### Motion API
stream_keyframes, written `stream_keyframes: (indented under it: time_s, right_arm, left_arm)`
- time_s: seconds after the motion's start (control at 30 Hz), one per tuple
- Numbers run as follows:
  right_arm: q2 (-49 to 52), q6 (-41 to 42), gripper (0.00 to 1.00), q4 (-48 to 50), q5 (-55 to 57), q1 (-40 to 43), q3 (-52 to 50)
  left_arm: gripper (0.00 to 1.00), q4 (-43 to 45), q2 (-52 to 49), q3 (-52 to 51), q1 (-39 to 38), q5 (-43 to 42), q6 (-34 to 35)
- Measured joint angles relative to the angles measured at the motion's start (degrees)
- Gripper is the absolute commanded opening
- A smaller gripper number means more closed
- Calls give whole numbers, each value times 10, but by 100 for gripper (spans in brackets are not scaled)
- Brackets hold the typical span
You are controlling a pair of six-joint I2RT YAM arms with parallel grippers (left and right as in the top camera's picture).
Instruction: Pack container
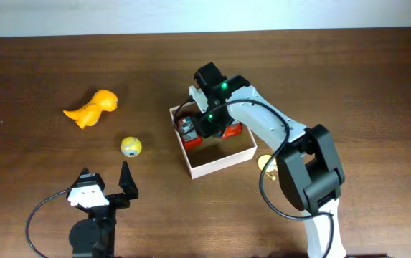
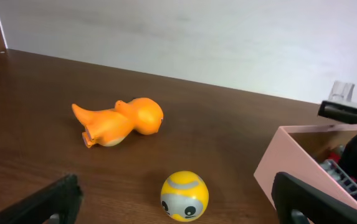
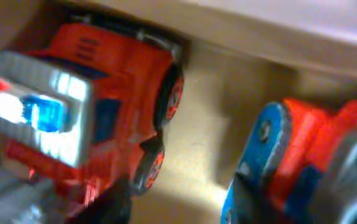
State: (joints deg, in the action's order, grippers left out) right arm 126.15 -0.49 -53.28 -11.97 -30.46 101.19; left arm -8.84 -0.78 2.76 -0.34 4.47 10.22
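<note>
Our right tool [image 1: 205, 126] is down inside the container [image 1: 223, 165], at its upper left corner. It is opening, and the wrist view is filled with blurred toys. In that view a red truck [image 3: 85, 118] sits at the left, close against the tan wall. A second red and blue toy [image 3: 296, 155] sits at the right, with a strip of bare floor between them. From overhead both toys crowd the container's upper edge, and the lower half of its floor is open. The container sits mid-frame, turned askew, with bare worktop [image 1: 33, 72] along its left and lower walls.

Our left tool [image 1: 105, 172] rests at the lower left, spread wide and released. A yellow ball [image 1: 131, 147] lies just above it, apart from its fingers [image 2: 47, 202]. An orange dinosaur [image 1: 92, 109] lies on its side farther up and left. Wide bare wood runs from there to the worktop's top edge.
</note>
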Motion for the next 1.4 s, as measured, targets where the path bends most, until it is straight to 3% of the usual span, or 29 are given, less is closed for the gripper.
stream_keyframes:
  time_s: [0.1, 0.4, 0.63, 0.97, 1.4]
  right_arm:
    - [-4, 0, 59, 0, -2, 0, 2]
    - [-5, 0, 58, 0, -2, 0, 2]
    - [-3, 0, 31, 0, 0, 0, 2]
    - [-2, -2, 41, 1, 0, 0, 1]
    - [-2, -2, 43, 13, 1, 0, 1]
  left_arm:
    - [99, 0, 0, 0, 0, 0, 0]
    - [99, 0, 0, 0, 0, 0, 0]
    - [99, 0, 0, 0, 0, 0, 0]
    - [99, 0, 0, 0, 0, 0, 0]
    - [99, 0, 0, 0, 0, 0, 0]
